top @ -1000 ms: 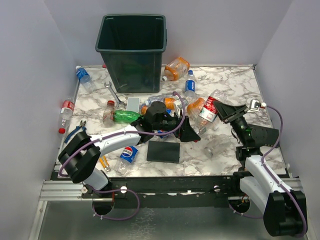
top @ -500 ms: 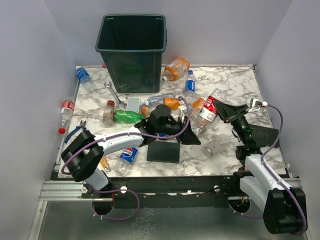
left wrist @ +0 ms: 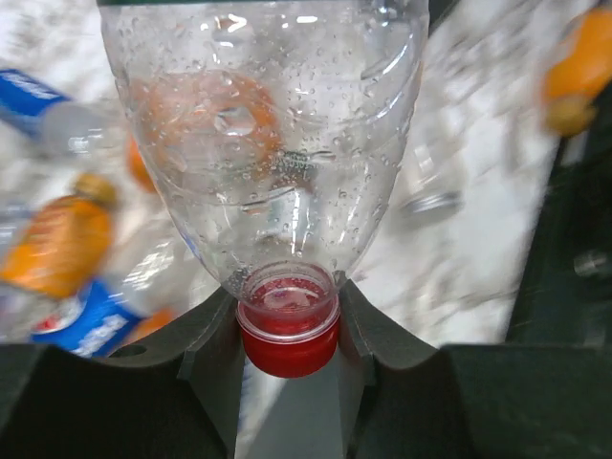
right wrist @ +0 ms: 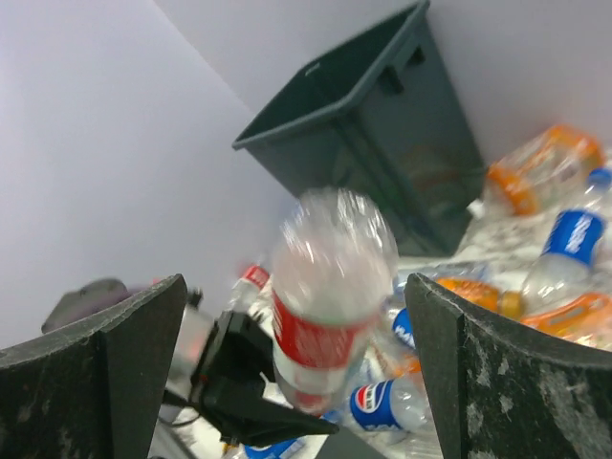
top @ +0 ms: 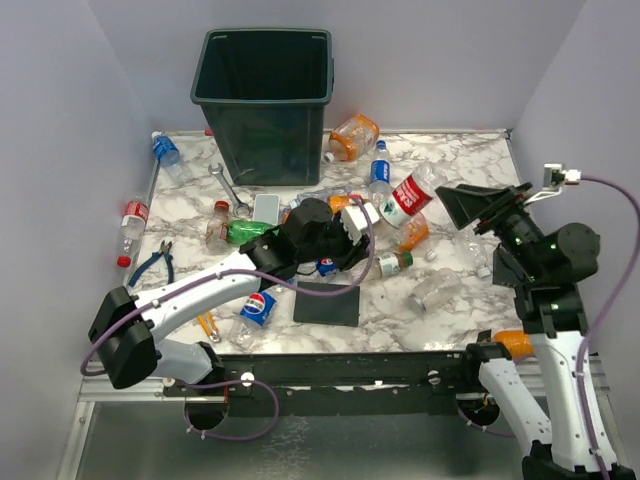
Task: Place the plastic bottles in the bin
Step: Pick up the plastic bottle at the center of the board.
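Observation:
My left gripper [left wrist: 289, 320] is shut on the red-capped neck of a clear plastic bottle [left wrist: 268, 143], whose wet body fills the left wrist view. From above, the left gripper [top: 345, 240] sits among the bottles in the middle of the table. My right gripper [top: 458, 205] is raised at the right and stands wide open. The red-labelled bottle [top: 408, 192] in my left gripper is held up just left of it. In the right wrist view this bottle [right wrist: 330, 306] is blurred between the spread fingers [right wrist: 516, 373], touching neither. The dark green bin [top: 265, 100] stands at the back.
Several more bottles lie scattered: an orange one [top: 352, 137] beside the bin, a Pepsi one [top: 380, 170], a green one [top: 250, 232], a clear one [top: 435, 290]. A wrench [top: 230, 188], pliers [top: 152, 262] and a black plate [top: 326, 302] also lie on the marble table [top: 460, 160].
My left gripper closed on the red-capped bottle and drew back to the left. My right arm rose and its jaws opened, letting go of the same bottle, which moved toward the back.

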{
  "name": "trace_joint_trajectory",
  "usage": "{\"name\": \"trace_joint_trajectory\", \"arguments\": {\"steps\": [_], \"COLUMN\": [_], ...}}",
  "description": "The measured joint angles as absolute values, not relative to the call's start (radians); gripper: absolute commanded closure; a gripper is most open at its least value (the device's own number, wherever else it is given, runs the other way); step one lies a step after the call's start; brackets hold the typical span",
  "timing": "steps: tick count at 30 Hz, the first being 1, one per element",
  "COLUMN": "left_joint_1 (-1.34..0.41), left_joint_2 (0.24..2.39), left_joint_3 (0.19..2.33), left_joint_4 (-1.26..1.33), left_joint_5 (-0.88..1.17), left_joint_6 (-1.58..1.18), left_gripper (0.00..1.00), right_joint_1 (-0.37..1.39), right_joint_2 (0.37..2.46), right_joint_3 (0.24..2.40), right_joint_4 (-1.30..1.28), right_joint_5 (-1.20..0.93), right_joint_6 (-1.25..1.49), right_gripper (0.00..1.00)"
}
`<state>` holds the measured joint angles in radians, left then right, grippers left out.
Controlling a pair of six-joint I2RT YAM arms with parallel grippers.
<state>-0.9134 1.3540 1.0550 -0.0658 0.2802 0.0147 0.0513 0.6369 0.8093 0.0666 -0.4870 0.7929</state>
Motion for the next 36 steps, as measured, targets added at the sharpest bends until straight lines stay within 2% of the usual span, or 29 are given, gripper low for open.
{"name": "trace_joint_trajectory", "arguments": {"steps": [4, 8, 11, 16, 21, 27, 29, 36], "left_joint_1": [-1.002, -1.148, -1.191, -1.182, -1.18, -1.183, -1.185, -1.187], "left_joint_2": [1.3, 1.29, 1.288, 1.252, 1.192, 1.157, 1.157, 1.145], "left_joint_3": [1.009, 0.922, 0.795, 0.606, 0.601, 0.635, 0.635, 0.635], "left_joint_4": [-0.147, -0.174, -0.091, 0.162, 0.4, 0.479, 0.47, 0.436], "left_joint_5": [0.081, -0.154, -0.307, -0.435, -0.447, -0.445, -0.443, -0.442], "left_joint_6": [0.353, 0.745, 1.021, 1.357, 1.53, 1.639, 1.66, 1.704], "left_gripper": [1.0, 1.0, 1.0, 1.0, 1.0, 1.0, 1.0, 1.0], "right_joint_1": [0.055, 0.069, 0.089, 0.148, 0.304, 0.432, 0.435, 0.44], "right_joint_2": [0.661, 0.775, 0.88, 0.997, 1.037, 1.038, 1.038, 1.036], "right_joint_3": [1.048, 1.277, 1.357, 1.309, 1.203, 1.066, 1.039, 0.99], "right_joint_4": [-0.178, -0.392, -0.507, -0.659, -0.744, -0.7, -0.68, -0.629], "right_joint_5": [-0.434, -0.429, -0.462, -0.557, -0.601, -0.679, -0.707, -0.791], "right_joint_6": [0.627, 0.499, 0.426, 0.337, 0.27, 0.261, 0.26, 0.262], "right_gripper": [0.0, 0.0, 0.0, 0.0, 0.0, 0.0, 0.06, 0.45]}}
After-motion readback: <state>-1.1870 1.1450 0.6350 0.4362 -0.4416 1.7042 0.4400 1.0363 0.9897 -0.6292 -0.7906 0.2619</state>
